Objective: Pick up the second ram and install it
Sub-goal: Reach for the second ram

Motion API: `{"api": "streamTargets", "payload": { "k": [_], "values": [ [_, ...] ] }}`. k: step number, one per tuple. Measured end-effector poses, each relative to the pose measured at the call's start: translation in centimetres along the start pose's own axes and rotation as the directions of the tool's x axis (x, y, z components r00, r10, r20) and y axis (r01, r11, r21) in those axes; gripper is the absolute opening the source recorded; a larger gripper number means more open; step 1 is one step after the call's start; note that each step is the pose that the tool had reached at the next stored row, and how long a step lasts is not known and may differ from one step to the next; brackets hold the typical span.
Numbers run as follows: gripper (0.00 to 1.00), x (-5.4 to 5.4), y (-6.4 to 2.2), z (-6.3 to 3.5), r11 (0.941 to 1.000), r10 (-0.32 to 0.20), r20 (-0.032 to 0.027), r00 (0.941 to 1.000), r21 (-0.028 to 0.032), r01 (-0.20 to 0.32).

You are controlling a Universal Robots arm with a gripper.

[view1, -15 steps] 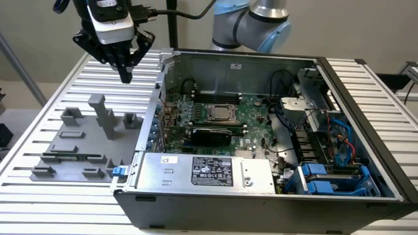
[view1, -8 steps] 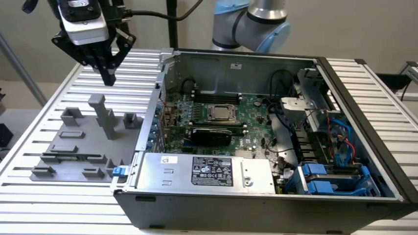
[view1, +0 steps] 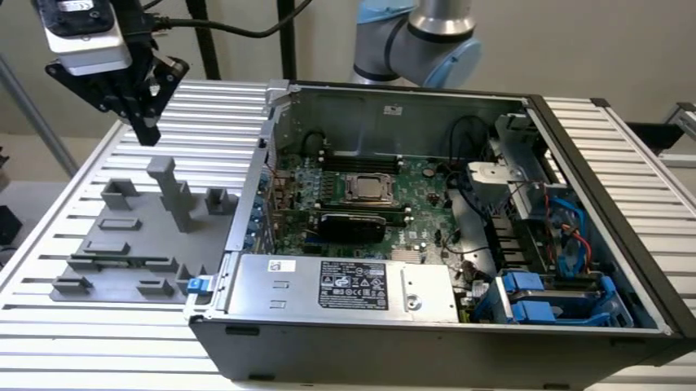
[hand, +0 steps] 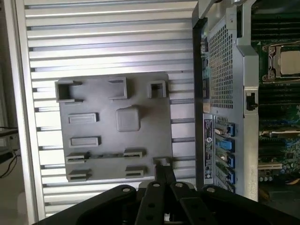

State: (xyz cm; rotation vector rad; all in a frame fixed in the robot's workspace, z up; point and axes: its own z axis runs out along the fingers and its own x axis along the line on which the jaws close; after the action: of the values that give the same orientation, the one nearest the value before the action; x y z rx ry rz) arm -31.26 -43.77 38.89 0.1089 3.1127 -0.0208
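Closest to the wrist camera, the gripper (hand: 162, 171) is seen with its two dark fingers pressed together, and nothing is held between them. It is hung above the grey fixture plate (hand: 145, 117), and the plate is not touched by it.

The second ram (hand: 105, 156) is found on that plate. It is seen edge-on as a thin strip, stood up between two small grey holders (hand: 77, 158). It is near the fingertips but off to one side of them. Nothing seems to be held between the spare pair of holders (hand: 133, 172) just beside it.

In the exterior view, the plate is laid at the lower left of the frame on the slatted metal table (view1: 109, 350). The gripper is seen at the upper left, above a tall grey post (view1: 172, 191). The open computer case (view1: 435, 346) is set just beside the plate. Inside it, black memory slots (view1: 364, 163) are lined up just above the CPU socket (view1: 370, 189).

The job is judged to be at its start. The ram has not been picked up yet, and it has not been pushed into a slot. Whether another ram is already sitting in the slots cannot be told.
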Motion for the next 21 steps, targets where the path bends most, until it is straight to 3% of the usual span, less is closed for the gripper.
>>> {"api": "streamTargets", "payload": {
  "k": [9, 21],
  "values": [
    [0.11, 4.1, -0.29, 0.66, 0.9999, 0.0, 0.0009, 1.0, 0.0136, 0.0],
    [0.11, 9.6, -0.94, 2.5, 0.9999, 0.0, 0.0007, 1.0, 0.0143, 0.0]
  ]
}}
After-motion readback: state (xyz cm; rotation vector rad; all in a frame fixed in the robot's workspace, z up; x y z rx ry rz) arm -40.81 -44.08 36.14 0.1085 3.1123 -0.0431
